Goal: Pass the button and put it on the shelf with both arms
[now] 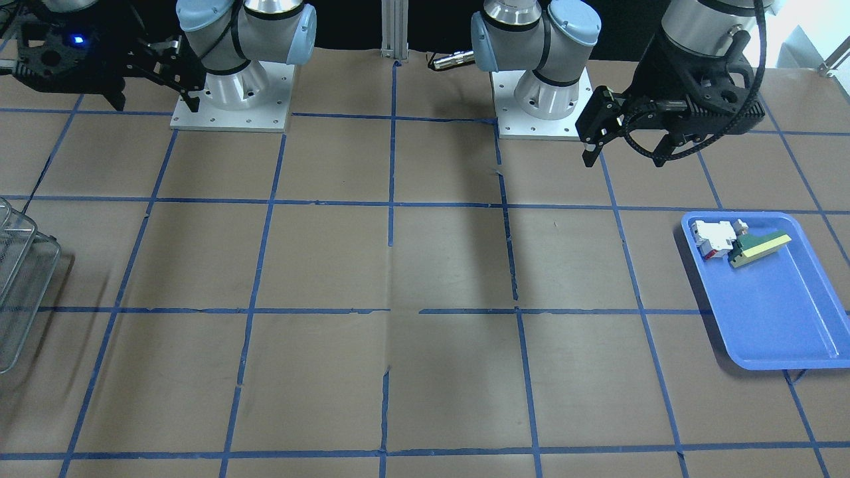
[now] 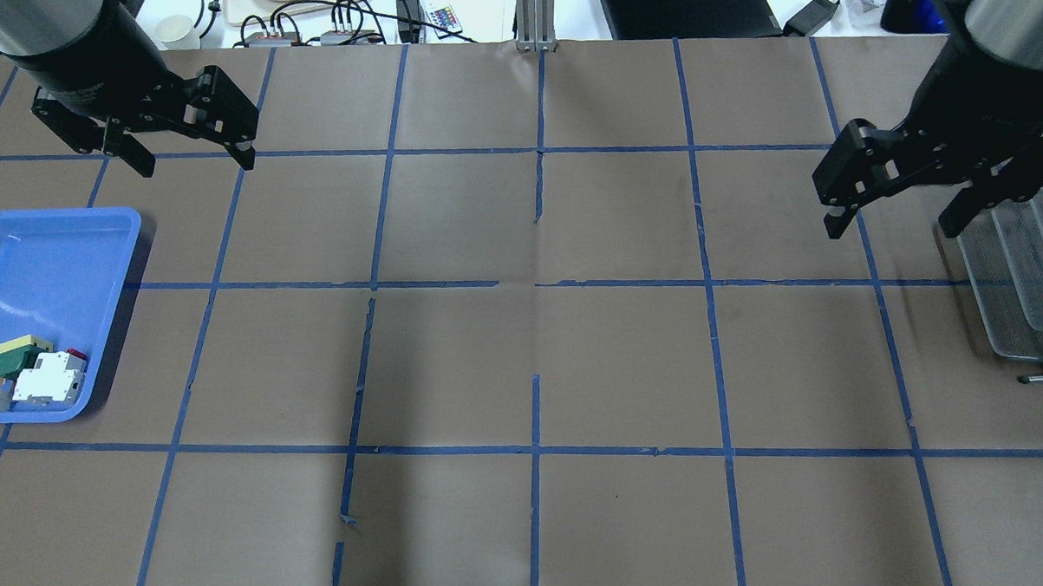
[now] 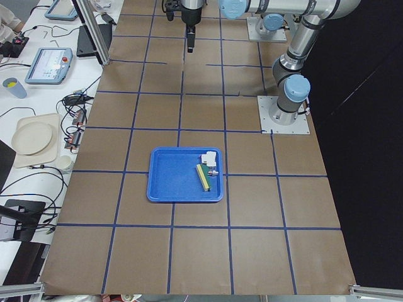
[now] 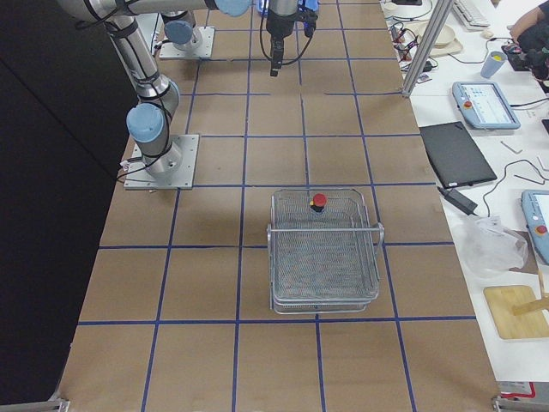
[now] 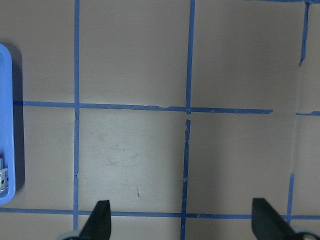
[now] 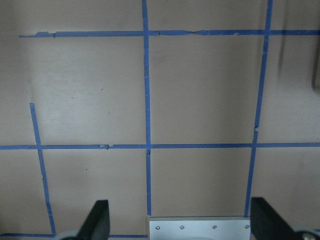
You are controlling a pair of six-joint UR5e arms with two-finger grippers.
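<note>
Now button (image 4: 318, 201) rests on wire shelf (image 4: 371, 257), at end nearer table (image 2: 606, 365) centre; left gripper (image 2: 195, 162), right gripper (image 2: 892, 228) both fingers spread apart, holding nothing, above table

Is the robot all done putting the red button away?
It looks done. The red button sits in the wire shelf. Nothing is in hand: the left pincer and right pincer hang open and empty above the table. Nothing seems left to do.

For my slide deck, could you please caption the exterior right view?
Red button resting at the far end of the wire shelf on the blue-taped table.
</note>
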